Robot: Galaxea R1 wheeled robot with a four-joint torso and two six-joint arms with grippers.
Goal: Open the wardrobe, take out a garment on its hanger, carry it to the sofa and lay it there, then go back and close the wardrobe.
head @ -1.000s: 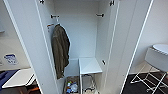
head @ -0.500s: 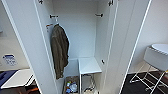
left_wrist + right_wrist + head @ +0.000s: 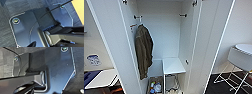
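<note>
The wardrobe (image 3: 159, 37) stands straight ahead in the head view, white and tall. Its left door (image 3: 111, 50) and right door (image 3: 206, 50) are both swung wide open. Inside, a dark olive-green jacket (image 3: 144, 52) hangs at the left, close to the left door's inner edge. A white shelf box (image 3: 172, 65) sits low on the right inside. Under it lie a few small colourful items (image 3: 155, 87). Both wrist views look down on the robot's own dark plate, over dark carpet (image 3: 7, 18) (image 3: 80, 65).
A white chair on thin metal legs (image 3: 241, 57) stands to the right of the wardrobe, on dark floor. A low white table (image 3: 101, 78) sits at the lower left, with something blue (image 3: 87, 77) beside it. A pale yellow surface (image 3: 78, 10) borders the carpet.
The whole head view has shifted only slightly, so the camera moved a little. Nothing in the wardrobe has moved.
</note>
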